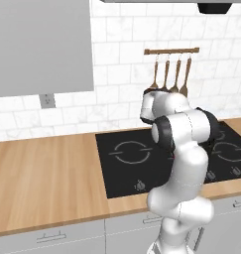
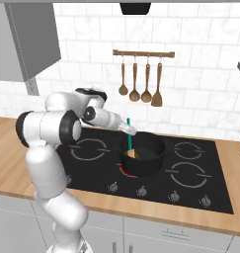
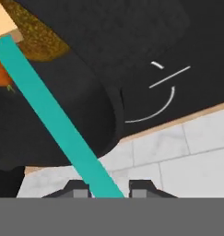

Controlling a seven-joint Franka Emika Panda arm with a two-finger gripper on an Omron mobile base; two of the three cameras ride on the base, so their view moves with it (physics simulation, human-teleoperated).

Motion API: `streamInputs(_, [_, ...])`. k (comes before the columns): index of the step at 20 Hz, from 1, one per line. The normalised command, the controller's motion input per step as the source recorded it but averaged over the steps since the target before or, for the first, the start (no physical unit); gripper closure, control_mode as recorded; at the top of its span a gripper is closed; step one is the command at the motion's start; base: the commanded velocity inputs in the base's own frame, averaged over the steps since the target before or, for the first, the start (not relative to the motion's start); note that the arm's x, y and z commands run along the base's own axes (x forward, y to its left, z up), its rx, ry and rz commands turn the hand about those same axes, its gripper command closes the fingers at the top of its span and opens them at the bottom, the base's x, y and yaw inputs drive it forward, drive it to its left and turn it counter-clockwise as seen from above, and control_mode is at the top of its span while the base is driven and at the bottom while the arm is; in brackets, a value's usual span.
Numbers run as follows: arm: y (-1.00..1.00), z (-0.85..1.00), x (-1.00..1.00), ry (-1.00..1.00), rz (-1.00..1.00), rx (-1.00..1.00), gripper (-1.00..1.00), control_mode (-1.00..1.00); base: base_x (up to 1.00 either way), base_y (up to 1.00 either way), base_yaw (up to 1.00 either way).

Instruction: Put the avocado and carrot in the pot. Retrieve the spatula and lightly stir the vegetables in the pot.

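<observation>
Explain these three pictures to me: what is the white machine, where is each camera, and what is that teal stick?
The white machine is a rendered robot arm on a base, facing a black cooktop set in a wooden counter. Two cameras look over it from behind, left and right; the third rides on the hand. On the cooktop stands a black pot. The teal stick is the handle of a spatula; its pale blade is down inside the pot among the vegetables. The claw has a finger on either side of the handle; whether it grips is unclear. Wooden utensils hang on the wall.
</observation>
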Motion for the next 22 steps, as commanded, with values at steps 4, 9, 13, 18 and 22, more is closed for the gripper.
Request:
streamInputs(4, [-0.58, 0.29, 0.0, -0.12, 0.0, 0.32, 1.0, -1.0, 0.0, 0.0, 0.0])
streamInputs(9, [-0.74, 0.33, -0.13, -0.18, 0.01, 0.33, 1.0, -1.0, 0.0, 0.0, 0.0])
streamInputs(13, [-0.39, 0.42, -0.2, -0.27, 0.11, 0.38, 1.0, -1.0, 0.0, 0.0, 0.0])
streamInputs(18, [-0.26, 0.18, -0.29, -0.43, 0.21, 0.42, 1.0, -1.0, 0.0, 0.0, 0.0])
streamInputs(22, [-0.32, 0.15, -0.21, -0.64, 0.22, 0.4, 1.0, -1.0, 0.0, 0.0, 0.0])
